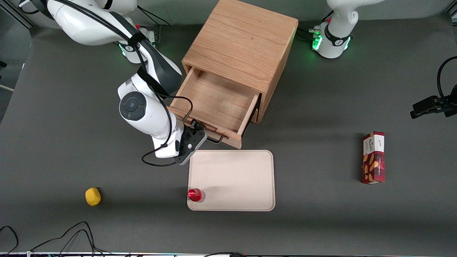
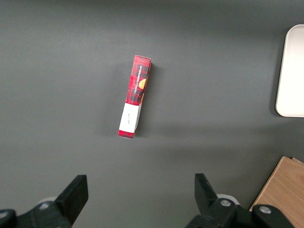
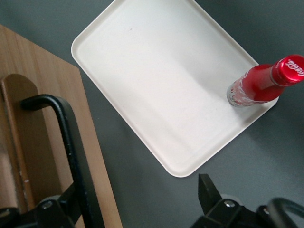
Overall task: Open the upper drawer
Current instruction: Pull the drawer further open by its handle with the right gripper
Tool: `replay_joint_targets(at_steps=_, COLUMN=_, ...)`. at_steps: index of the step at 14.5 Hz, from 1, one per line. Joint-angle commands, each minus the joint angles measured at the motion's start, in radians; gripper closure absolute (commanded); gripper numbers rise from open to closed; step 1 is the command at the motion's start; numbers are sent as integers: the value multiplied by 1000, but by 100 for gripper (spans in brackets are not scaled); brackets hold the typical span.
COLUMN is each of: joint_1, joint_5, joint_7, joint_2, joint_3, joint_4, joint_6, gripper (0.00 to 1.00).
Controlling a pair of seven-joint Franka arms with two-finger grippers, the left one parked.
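Observation:
The upper drawer point(image 1: 214, 103) stands pulled well out of the light oak cabinet point(image 1: 242, 39), and its bare wooden inside shows. Its long black wire handle point(image 1: 215, 140) runs along the drawer front point(image 3: 47, 80), on the side nearest the front camera. My gripper point(image 1: 200, 134) is at that handle, well above the table between drawer front and tray. In the right wrist view the gripper point(image 3: 140, 199) is open. The handle point(image 3: 71, 142) passes close by one finger point(image 3: 66, 206), while the other finger point(image 3: 209, 190) stands far from it over dark table.
A cream tray point(image 1: 232, 178) lies just nearer the front camera than the drawer, with a red-capped bottle point(image 1: 195, 195) upright at one corner point(image 3: 261, 85). A yellow fruit point(image 1: 93, 196) lies toward the working arm's end. A red box point(image 1: 373, 157) lies toward the parked arm's end.

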Motion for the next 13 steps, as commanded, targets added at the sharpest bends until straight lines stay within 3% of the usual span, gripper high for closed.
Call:
replay_joint_targets(at_steps=1, joint_1=0, joint_5=-21, joint_7=-16, joint_2=40, joint_3=-4, joint_4=74, joint_6=-33, gripper=0)
replay_joint_targets(at_steps=13, joint_1=0, joint_5=-20, joint_7=-47, joint_2=77, joint_3=-45, joint_4=181, joint_6=-119, gripper=0)
